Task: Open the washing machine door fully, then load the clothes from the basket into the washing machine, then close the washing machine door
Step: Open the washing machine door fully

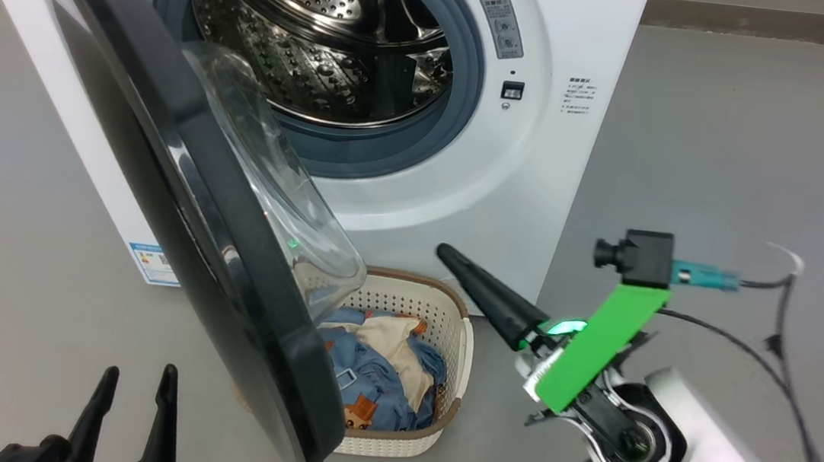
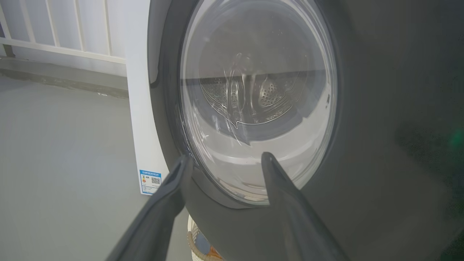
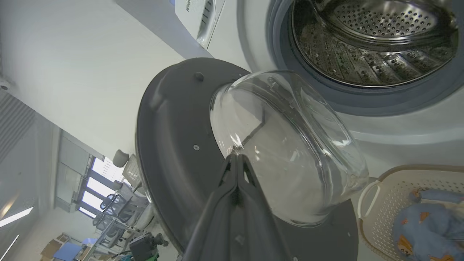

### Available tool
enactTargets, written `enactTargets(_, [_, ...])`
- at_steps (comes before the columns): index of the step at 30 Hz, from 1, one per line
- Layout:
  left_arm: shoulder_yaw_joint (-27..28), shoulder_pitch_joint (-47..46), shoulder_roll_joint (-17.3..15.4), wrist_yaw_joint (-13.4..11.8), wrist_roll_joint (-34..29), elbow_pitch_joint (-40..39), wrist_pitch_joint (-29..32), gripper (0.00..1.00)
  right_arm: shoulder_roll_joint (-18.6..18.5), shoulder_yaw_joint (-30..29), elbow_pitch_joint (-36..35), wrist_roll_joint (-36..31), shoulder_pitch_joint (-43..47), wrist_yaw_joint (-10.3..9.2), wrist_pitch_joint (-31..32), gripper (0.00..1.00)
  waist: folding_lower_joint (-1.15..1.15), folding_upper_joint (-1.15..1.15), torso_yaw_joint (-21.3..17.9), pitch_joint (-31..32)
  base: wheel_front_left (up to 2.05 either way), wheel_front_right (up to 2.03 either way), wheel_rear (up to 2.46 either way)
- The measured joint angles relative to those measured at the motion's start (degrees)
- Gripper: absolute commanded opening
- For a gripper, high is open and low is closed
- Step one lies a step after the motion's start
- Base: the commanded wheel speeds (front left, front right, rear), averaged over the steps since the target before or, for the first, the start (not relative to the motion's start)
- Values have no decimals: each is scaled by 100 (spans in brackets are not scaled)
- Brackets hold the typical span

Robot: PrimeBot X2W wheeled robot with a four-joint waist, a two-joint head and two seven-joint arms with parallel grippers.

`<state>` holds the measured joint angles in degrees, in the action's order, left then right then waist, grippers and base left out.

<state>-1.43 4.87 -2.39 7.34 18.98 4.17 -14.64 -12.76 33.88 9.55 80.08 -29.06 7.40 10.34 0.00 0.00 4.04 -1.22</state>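
While the door (image 1: 159, 158) stands swung out from the washer (image 1: 565, 86) toward seven o'clock in the head view, its glass bowl (image 1: 267, 154) faces the steel drum (image 1: 325, 38) and grey gasket (image 1: 465, 91) at twelve o'clock. Basket (image 1: 457, 343): on the floor (image 1: 735, 142) at six o'clock, just before the washer, partly behind the door's lower edge; clothes (image 1: 374, 372), blue and cream, lie heaped inside it. Left gripper (image 1: 141, 371), seven o'clock: fingers spread wide, holding nothing; the left wrist view shows them pointing at the door's outer face, contact not discernible. Right gripper (image 1: 448, 254), four o'clock: fingers pressed together, empty, clear of the basket, tip aimed toward ten o'clock. Floor: smooth matt grey, meeting a darker skirting at one o'clock. Blue label (image 1: 152, 263): low on the washer front, eight o'clock. Room: plain white wall with windows (image 3: 90, 188) and office chairs (image 3: 119, 203) at eight o'clock in the right wrist view; white railing (image 2: 65, 32) at eleven o'clock in the left wrist view.
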Motion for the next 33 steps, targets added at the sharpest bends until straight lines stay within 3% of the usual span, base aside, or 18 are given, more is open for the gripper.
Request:
enactTargets(2, [12,0,0,0,0,-1,0,100,-224,180,-20,-265,1,0,-436,100,0,0,-22,10,0,0,0])
enactTargets(5, [16,1,0,0,0,-2,0,100,-456,380,-5,-513,-1,0,-872,100,0,0,-44,20,0,0,0])
enactTargets(8, [37,3,0,0,-1,-2,0,100,-875,765,185,-933,-6,0,-1751,100,0,0,-81,50,0,0,0])
enactTargets(17, [63,108,0,0,-2,-4,0,100,-1373,964,770,-1637,19,0,-2460,100,0,0,-138,111,0,0,0])
enactTargets(23, [83,110,0,0,-2,-18,0,100,-1284,-160,795,-2752,643,0,-2465,100,0,0,-183,121,0,0,0])
enactTargets(33, [85,119,0,0,-1,-38,0,100,-704,-1823,419,-4529,1877,0,-2465,100,0,0,-230,114,0,0,0])
